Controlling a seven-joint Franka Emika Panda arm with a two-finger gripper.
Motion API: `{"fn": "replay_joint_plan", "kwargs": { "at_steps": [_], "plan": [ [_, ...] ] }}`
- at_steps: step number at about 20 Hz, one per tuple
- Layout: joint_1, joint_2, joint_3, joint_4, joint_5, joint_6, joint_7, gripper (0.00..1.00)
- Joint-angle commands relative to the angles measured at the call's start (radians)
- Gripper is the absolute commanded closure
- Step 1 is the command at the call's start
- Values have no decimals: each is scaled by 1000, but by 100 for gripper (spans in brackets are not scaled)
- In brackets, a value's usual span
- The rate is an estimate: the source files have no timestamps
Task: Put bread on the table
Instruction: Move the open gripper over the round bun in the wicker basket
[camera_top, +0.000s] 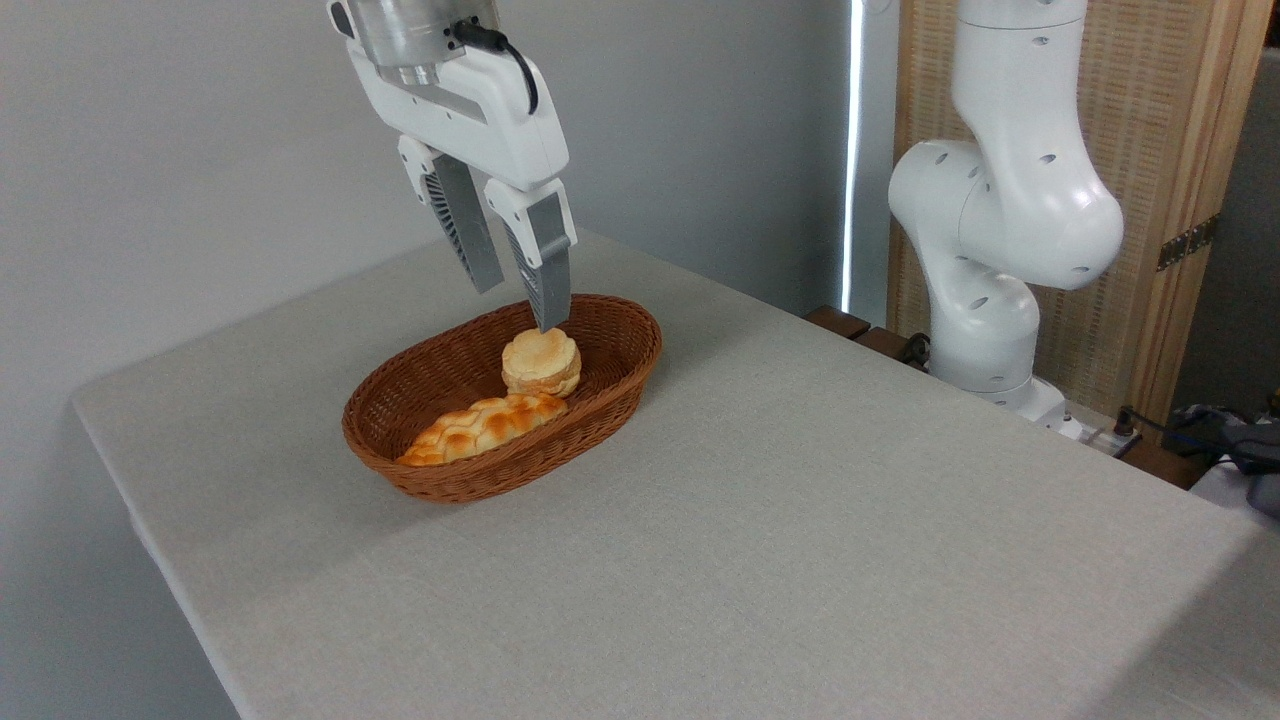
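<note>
A: Starting at the left, what lay in the oval brown wicker basket (390, 440)?

B: At its seven o'clock end, the long braided orange-glazed loaf (480, 427). Toward one o'clock from that loaf sat the small round pale-golden bun with toasted patches, the bread (541, 362) we wanted. The two looked to be touching, or nearly so; I could not tell which.

A: And the white two-finger gripper with grey ribbed fingers (518, 307)?

B: It hung over the basket with its jaws apart and nothing between them. The nearer fingertip (551, 312) appeared just at the bun's twelve o'clock edge; from this single view I could not say whether it touched.

A: So the bread was not yet on the large light grey-beige cloth-covered table (800, 520)?

B: No. It sat inside the basket, unlifted.

A: How would you expect it to handle?

B: Light, I judged, and somewhat soft, with a layered rim that might crumble or dent under a hard squeeze. I would take it across its thick sides, fingers at opposite points of the rim, well below the top crust, closing gently.

A: Any risk?

B: The loaf pressed close at seven o'clock, so a finger coming down there could snag it. The basket wall at three o'clock also left little room.
</note>
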Motion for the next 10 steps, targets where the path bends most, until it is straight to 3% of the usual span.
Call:
{"fn": "replay_joint_plan", "kwargs": {
  "at_steps": [1, 5, 8, 10],
  "plan": [
    [-16, -24, 0, -60, -9, 24, -7, 0],
    [-81, -65, -26, -187, -24, 122, -9, 0],
    [-82, -167, -52, -363, -114, 306, -7, 0],
    [-88, -211, -69, -440, -134, 378, -7, 0]
  ]
}}
